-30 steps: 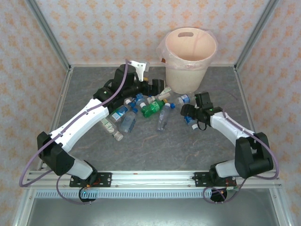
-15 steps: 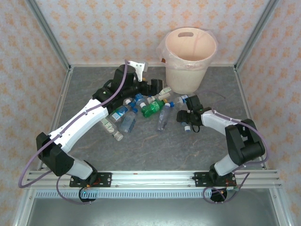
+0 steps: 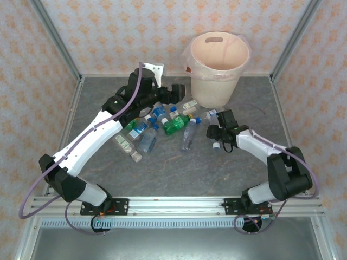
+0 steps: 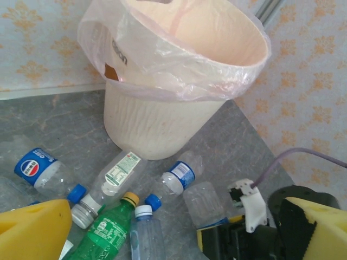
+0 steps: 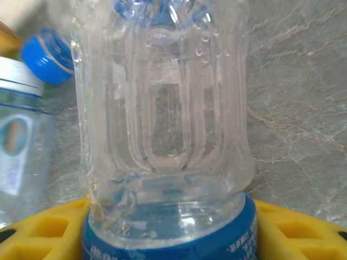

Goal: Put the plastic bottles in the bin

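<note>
Your right gripper (image 3: 216, 131) has swung in, its fingers (image 5: 49, 238) narrowing onto a clear ribbed plastic bottle (image 5: 162, 124) on the grey table (image 3: 162, 168), at 6 o'clock from the cream-white round plastic bin (image 3: 217, 92). A lift looks next. Your left gripper (image 3: 177, 92) hangs wide.

A: Surface state?
B: Grey marbled surface (image 3: 179, 173). The bin (image 3: 214, 89) stands upright at the far side, right of centre.
A: Loose items?
B: Plastic bottles (image 3: 147, 140) lie clustered before it; two green bottles lie among the clear ones.
</note>
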Controlling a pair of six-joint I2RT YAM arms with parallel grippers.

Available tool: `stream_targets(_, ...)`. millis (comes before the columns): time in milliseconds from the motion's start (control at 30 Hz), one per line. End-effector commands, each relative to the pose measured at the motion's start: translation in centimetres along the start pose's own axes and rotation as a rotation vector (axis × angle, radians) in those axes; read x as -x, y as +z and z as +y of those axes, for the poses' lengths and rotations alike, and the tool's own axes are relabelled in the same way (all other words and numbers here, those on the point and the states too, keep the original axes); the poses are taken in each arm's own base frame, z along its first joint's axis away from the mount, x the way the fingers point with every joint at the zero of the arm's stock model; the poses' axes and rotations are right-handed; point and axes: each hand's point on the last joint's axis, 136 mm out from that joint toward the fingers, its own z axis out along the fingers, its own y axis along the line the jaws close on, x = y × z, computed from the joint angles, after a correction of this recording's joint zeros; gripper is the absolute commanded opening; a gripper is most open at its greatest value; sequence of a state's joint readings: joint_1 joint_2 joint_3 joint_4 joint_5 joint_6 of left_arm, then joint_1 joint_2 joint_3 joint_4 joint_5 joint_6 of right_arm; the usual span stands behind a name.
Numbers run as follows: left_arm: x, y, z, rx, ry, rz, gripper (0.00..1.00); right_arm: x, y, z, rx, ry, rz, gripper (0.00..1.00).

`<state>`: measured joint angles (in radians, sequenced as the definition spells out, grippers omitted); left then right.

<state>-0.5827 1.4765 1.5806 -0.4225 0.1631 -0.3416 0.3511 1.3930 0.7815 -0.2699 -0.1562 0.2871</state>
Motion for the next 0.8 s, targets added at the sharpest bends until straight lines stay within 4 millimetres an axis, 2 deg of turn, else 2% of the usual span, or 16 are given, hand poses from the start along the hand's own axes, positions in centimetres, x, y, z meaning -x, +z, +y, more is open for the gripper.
stream_targets(0,0.9,0.2,1.1,0.081,-0.003,-0.03,0.99,1.3,-2.7,0.3,0.011,0.028,-0.07,0.57)
stream_targets(133,2.1,0.3,1.2,0.089,-0.006,-0.091,0.99,3.6,-6.4,0.8,0.022,0.038,-0.158,0.57)
stream_targets(300,2.7,0.0,0.8,0.058,-0.027,-0.147,0.99,7.7,-12.0,2.2,0.068,0.064,-0.298,0.57)
stream_targets(467,2.1,-0.5,0.8,0.042,-0.006,-0.157,0.99,13.4,-17.7,3.5,0.079,0.098,-0.478,0.55)
stream_targets(600,1.8,-1.5,1.0,0.043,0.007,-0.152,0.99,17.9,-21.6,5.4,0.122,0.121,-0.592,0.55)
stream_targets(767,1.2,-4.1,1.0,0.014,-0.015,-0.174,0.99,23.4,-23.0,8.4,0.16,0.145,-0.64,0.56)
